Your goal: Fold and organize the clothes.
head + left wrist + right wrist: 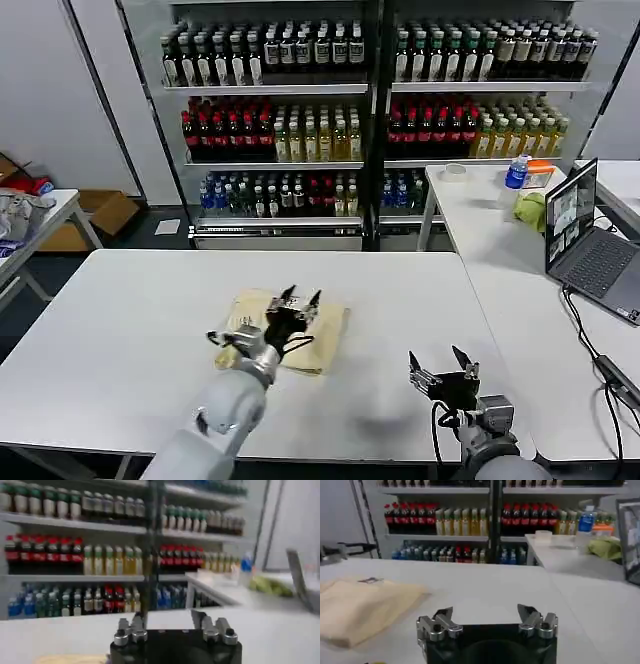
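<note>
T-shirt (290, 343) lies folded on the surface (130, 320); left end effector (299, 300) hovers above it, fingers apart; right end effector (444, 369) waits near-right, also apart.

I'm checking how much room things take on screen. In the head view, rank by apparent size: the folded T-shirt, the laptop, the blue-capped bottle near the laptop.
1. Laptop and folded T-shirt: they look alike in size, so I won't rank them.
2. Blue-capped bottle: smallest, though farthest from the camera.
</note>
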`<state>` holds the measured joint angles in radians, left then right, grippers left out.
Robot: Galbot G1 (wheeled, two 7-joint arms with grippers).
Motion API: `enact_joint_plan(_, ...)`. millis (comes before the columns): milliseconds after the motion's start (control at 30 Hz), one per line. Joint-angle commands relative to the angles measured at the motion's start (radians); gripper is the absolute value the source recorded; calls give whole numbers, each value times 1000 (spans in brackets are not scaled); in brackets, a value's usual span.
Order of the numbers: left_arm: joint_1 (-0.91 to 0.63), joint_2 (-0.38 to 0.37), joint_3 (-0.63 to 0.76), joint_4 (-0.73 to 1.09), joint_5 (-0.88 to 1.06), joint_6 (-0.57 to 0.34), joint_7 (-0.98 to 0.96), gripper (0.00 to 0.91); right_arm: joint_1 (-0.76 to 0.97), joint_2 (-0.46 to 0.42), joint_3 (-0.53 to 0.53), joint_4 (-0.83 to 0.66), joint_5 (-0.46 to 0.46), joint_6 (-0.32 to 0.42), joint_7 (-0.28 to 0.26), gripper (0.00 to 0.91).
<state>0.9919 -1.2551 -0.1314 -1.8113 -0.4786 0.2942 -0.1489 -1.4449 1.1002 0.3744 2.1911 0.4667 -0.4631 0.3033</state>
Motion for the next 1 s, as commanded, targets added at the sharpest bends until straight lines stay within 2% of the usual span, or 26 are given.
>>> enact_joint_plan(33, 267, 114, -372, -231, -216, -80, -24, 907, 225, 47, -108, -91, 191, -24, 28, 907)
enact_joint_plan(167, 413, 144, -520, -275, -202, -80, -25, 907, 322, 106, -168, -167, 294, -53, 67, 907)
enact_joint_plan(400, 515, 129, -627, -297, -198, -83, -32, 907, 514, 230, -249, -347, 457, -96, 161, 907)
enact_joint_plan(667, 531, 122, -633, -308, -191, -80, -30, 907, 631, 335, -304, -526, 440, -115, 223, 907)
enact_joint_plan(1000, 537, 113, -619, -317, -189, -82, -14, 907, 684, 414, -284, -665, 447, -109, 238, 907)
